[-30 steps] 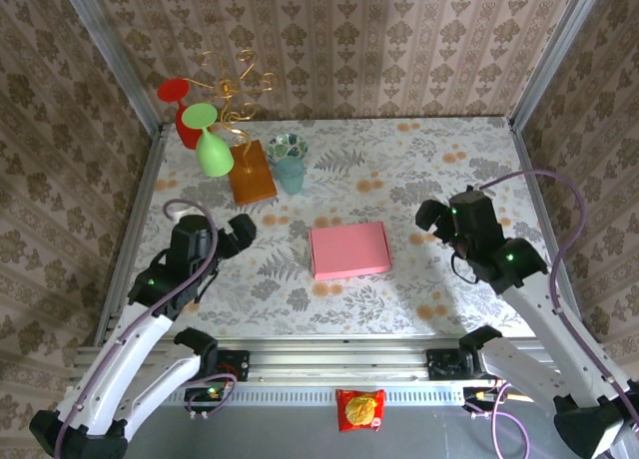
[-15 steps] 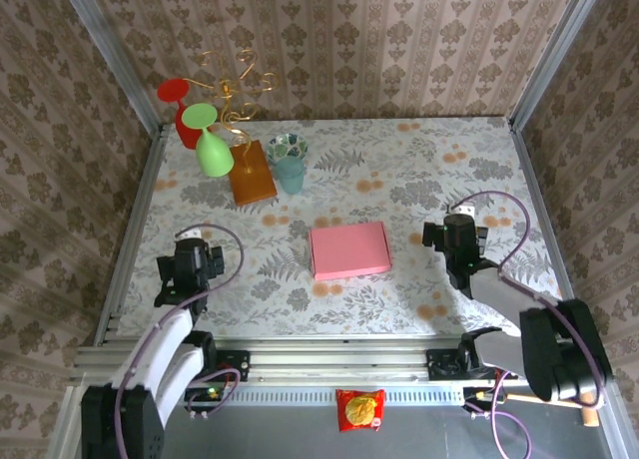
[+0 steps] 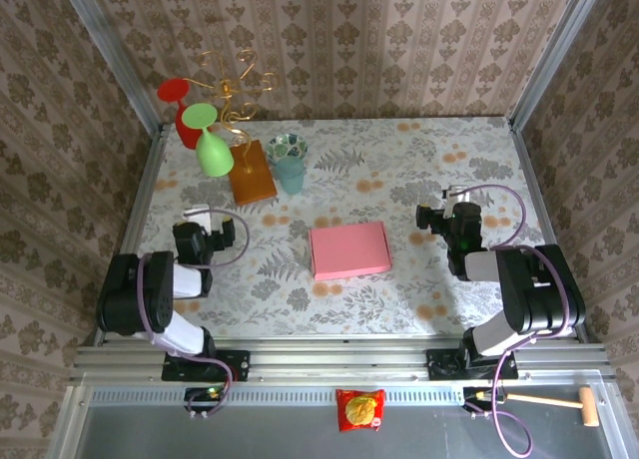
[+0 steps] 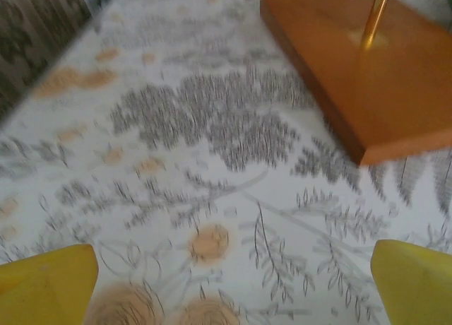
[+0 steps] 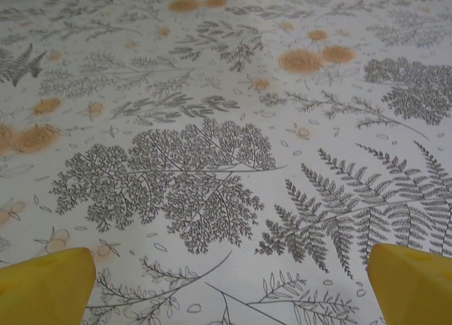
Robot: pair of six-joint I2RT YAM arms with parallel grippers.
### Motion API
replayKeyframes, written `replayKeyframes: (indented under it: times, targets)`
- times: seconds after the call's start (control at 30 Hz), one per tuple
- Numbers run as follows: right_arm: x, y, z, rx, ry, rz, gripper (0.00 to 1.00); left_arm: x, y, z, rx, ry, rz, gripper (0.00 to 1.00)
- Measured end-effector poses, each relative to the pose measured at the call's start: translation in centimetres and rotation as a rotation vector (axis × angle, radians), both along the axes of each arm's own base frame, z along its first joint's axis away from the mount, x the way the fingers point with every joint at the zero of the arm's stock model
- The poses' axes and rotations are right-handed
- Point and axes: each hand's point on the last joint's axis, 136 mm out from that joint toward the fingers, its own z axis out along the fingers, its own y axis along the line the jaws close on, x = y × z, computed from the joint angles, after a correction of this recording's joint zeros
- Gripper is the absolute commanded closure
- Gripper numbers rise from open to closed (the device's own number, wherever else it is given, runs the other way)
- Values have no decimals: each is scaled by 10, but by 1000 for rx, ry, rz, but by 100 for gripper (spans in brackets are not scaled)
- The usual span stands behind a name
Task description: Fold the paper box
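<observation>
The paper box lies flat in the middle of the table as a closed pink rectangle. Nothing touches it. My left gripper rests low over the cloth to the box's left, well apart from it. In the left wrist view it is open, its yellow fingertips far apart over bare cloth. My right gripper sits low to the box's right, also apart from it. The right wrist view shows it open, with only printed cloth between the yellow fingertips.
An orange-brown block carries a gold wire stand with a red and a green glass at the back left. A teal cup and a bowl stand beside it. Metal rails edge the table.
Both arms have come down and forward, away from the near edge, the grippers now low over the cloth at either side. The pink box has not moved.
</observation>
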Motion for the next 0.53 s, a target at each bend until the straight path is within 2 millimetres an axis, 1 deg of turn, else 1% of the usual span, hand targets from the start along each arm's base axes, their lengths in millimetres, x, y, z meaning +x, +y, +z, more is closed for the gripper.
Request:
replayKeyframes:
  times: [0.07,0.17,0.23,0.53]
  targets:
    - [1,0,3,0,-12,0,0,4,1,2,-3,-6,-3,0]
    - [2,0,5,1,-22,0,0,23,0,23,-7,-60,-11,0]
    - [2,0,5,1,-22,0,0,30,-1,34,-9,-92,-18,0]
    - [2,1,6,0,-30,4,0,30,-1,36,-15,-106,-26,0]
